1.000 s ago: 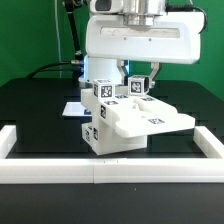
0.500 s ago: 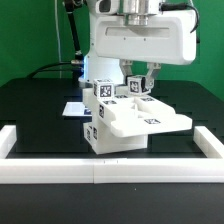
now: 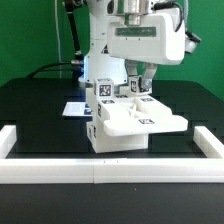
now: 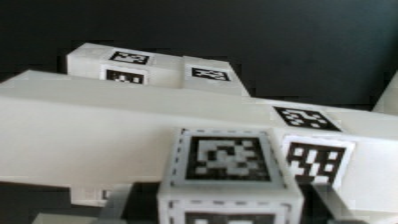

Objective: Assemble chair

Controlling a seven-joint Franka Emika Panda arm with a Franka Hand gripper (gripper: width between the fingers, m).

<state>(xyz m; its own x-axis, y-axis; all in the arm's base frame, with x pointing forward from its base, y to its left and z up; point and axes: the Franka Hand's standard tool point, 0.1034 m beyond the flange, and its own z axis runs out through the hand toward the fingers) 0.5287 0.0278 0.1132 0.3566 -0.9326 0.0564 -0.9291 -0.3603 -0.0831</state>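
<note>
The partly built white chair stands mid-table, a flat seat slab on a block base with tagged posts sticking up. My gripper hangs straight down over it, shut on a short square white leg with marker tags that stands upright on the slab. A second tagged post stands to the exterior view's left of it. In the wrist view the held leg fills the space between my dark fingers. The seat slab and other tagged parts lie beyond it.
A white rail runs along the table's front edge, with side rails at both ends. The marker board lies flat behind the chair on the exterior view's left. The arm's white body stands behind the chair.
The hand has turned about its vertical axis while holding the leg. The chair's slab has shifted slightly toward the exterior view's left.
</note>
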